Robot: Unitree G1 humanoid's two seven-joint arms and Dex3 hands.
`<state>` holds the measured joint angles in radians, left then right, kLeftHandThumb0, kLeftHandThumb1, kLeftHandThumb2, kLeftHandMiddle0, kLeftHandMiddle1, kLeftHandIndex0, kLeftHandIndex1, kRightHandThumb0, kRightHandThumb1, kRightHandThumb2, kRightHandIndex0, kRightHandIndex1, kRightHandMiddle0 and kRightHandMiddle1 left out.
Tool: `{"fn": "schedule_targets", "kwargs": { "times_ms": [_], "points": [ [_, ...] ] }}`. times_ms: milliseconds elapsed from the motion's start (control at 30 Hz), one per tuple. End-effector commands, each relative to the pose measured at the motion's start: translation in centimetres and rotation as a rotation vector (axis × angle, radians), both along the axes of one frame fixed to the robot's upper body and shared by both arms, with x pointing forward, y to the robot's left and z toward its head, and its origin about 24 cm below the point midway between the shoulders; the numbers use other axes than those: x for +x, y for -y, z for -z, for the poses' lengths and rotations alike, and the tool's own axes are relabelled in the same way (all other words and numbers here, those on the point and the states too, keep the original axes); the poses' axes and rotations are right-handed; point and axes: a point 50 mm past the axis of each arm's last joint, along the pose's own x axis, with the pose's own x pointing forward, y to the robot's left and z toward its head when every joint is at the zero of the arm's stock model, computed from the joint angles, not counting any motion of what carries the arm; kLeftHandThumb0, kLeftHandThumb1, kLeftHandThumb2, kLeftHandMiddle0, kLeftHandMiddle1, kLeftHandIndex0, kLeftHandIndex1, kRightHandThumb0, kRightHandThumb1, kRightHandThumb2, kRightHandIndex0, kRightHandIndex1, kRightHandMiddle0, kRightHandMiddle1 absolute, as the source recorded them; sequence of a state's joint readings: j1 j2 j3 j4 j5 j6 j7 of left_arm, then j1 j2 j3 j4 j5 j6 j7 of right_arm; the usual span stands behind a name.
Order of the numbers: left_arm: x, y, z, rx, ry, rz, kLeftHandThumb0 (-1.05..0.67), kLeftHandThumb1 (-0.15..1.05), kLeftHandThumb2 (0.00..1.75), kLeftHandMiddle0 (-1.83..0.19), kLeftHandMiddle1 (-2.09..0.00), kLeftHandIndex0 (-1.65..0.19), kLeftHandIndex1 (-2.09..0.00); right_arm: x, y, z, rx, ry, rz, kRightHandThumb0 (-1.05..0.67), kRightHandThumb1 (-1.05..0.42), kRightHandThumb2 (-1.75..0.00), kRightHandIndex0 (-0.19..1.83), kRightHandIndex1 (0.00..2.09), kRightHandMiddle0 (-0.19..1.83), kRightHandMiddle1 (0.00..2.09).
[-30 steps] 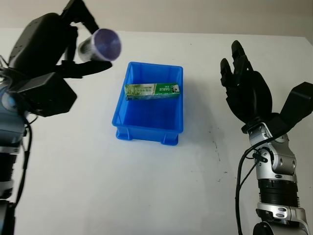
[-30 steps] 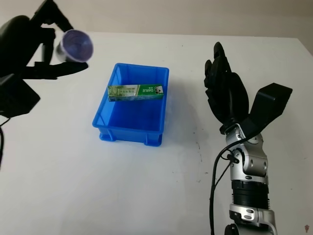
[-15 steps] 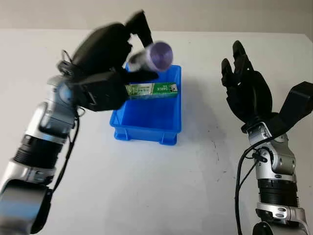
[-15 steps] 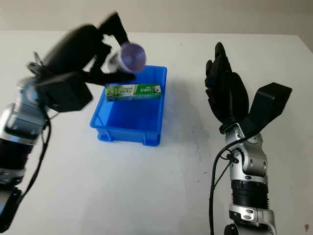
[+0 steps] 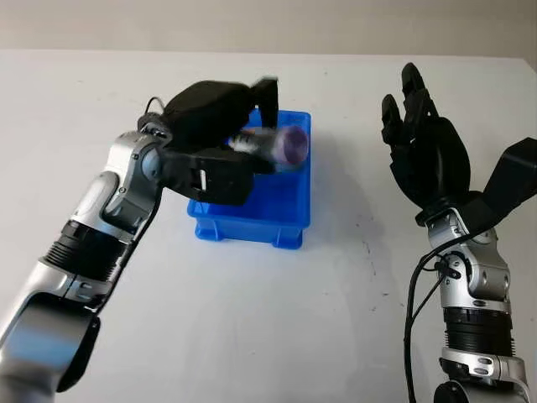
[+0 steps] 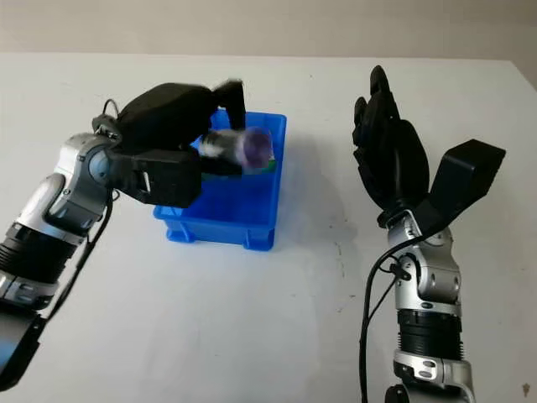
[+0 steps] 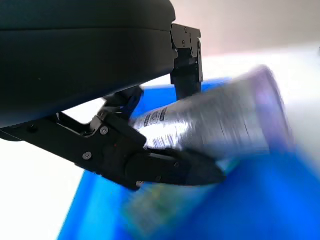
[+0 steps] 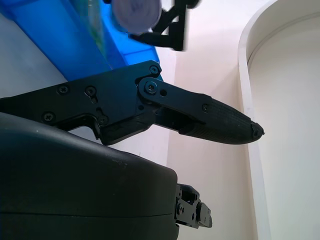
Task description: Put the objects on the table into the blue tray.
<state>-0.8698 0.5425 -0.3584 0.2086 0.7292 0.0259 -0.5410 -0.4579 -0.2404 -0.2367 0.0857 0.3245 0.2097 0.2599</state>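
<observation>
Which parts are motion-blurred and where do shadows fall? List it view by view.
Left eye view: the silver cylindrical can with the purple end in the left hand is smeared; the blue plastic tray stays crisp, with a soft shadow beside it towards the raised, open right hand. Left wrist view: the can and tray are streaked, the black fingers sharp. Right wrist view: the can's end is hazy.

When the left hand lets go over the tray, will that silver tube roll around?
Likely: the silver tube looks round and smooth, so it may roll until the blue tray walls or the green box stop it. The left hand holds it nearly sideways.
</observation>
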Motion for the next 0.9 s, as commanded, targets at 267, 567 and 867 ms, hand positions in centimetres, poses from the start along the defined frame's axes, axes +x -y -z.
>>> {"fn": "schedule_targets", "kwargs": {
  "times_ms": [267,567,867],
  "points": [
    [-0.5,-0.1,-0.5,0.124,-0.035,-0.033,-0.83,1.05,0.54,0.02,-0.04,0.04,-0.1,-0.1,0.2,0.1,0.001,-0.002,-0.001,-0.74,-1.05,-0.77,-0.19,0.0,-0.19,0.0],
    [-0.6,-0.3,-0.6,0.098,-0.017,-0.049,-0.84,1.05,0.52,0.17,0.0,0.09,-0.04,-0.1,0.2,0.1,-0.006,-0.005,0.002,-0.74,-1.05,-0.78,-0.19,0.0,-0.19,0.0],
    [-0.9,-1.1,-2.4,-0.22,0.116,0.001,-0.88,1.05,0.62,0.19,0.0,0.19,0.0,-0.1,0.1,0.1,-0.013,-0.004,0.002,-0.73,-1.05,-0.78,-0.19,0.0,-0.19,0.0]
  ]
}}
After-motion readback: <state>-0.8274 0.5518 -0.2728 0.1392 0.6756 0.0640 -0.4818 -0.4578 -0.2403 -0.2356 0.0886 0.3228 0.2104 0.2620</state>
